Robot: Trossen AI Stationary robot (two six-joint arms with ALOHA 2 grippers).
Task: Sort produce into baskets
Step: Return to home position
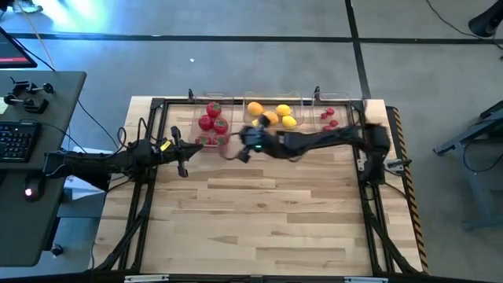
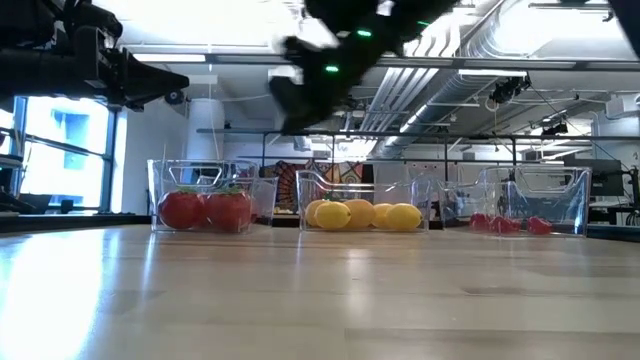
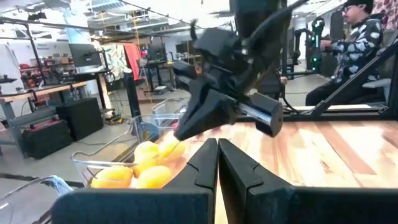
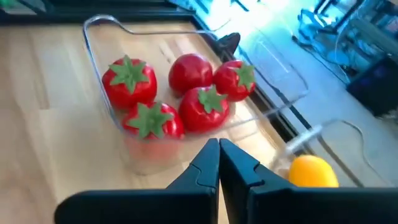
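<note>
At the left of the bench [image 1: 267,220], the left end effector [image 3: 217,146] hangs above the wood near the left bin, its two fingers pressed together with nothing between them. The left bin [image 2: 160,185], clear-walled, stands at the far edge of the bench and holds five red tomatoes [image 4: 204,107] with green tops, packed close and touching. Just beside it, in front of the gap between the left and centre bins, the right end effector [image 4: 219,148] is raised well clear of the bench on an arm stretched in from the right side; its fingers are also pressed together and carry nothing. The centre bin [image 2: 420,190] holds the citrus pieces [image 1: 284,111], two orange and three yellow, lying together on its floor. Farthest right, the right bin [image 2: 560,195] holds a few small red pieces [image 1: 328,118] scattered on its bottom; their exact kind is too small to tell. All three bins stand in one row, near each other but apart.
</note>
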